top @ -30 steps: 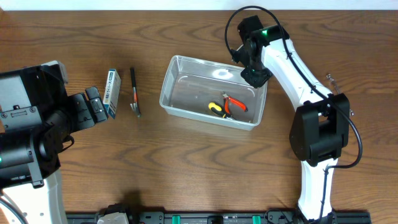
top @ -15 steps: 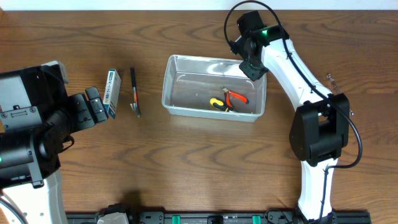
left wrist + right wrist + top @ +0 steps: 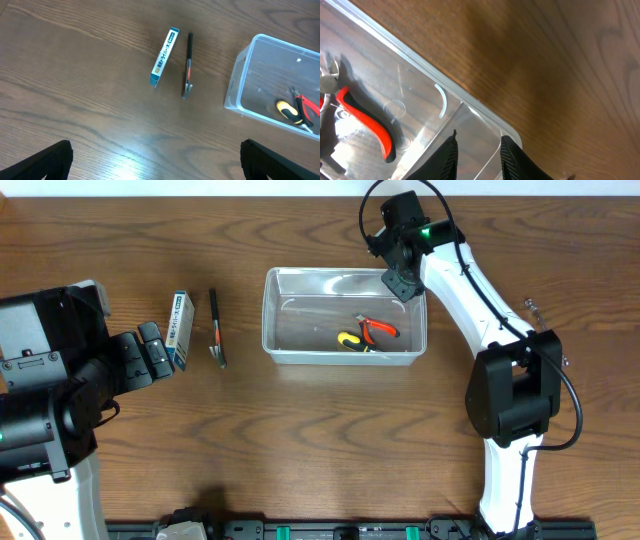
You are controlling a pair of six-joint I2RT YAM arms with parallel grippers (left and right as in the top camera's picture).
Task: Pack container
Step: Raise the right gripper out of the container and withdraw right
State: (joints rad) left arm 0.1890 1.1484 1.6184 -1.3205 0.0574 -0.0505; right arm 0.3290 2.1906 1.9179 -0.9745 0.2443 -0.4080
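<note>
The clear plastic container (image 3: pixel 267 315) stands mid-table, square to the table edges. Inside lie red-handled pliers (image 3: pixel 381 330) and a yellow-handled tool (image 3: pixel 350 340). My right gripper (image 3: pixel 402 282) is at the container's far right corner. In the right wrist view its fingers (image 3: pixel 477 150) straddle the container's wall (image 3: pixel 420 65), part open, with the red pliers (image 3: pixel 365 120) at the left. My left gripper (image 3: pixel 155 350) is open and empty at the left, its fingers (image 3: pixel 157 160) wide apart above bare wood.
A small blue-and-white box (image 3: pixel 181 328) and a black slim hand tool (image 3: pixel 216 328) lie left of the container. Both also show in the left wrist view, the box (image 3: pixel 164 56) and the tool (image 3: pixel 188 65), with the container (image 3: pixel 234 87) at right.
The right gripper has moved toward the far edge, and the container has turned with it from skewed to square. The tools inside slid a little. The left arm has not moved.
</note>
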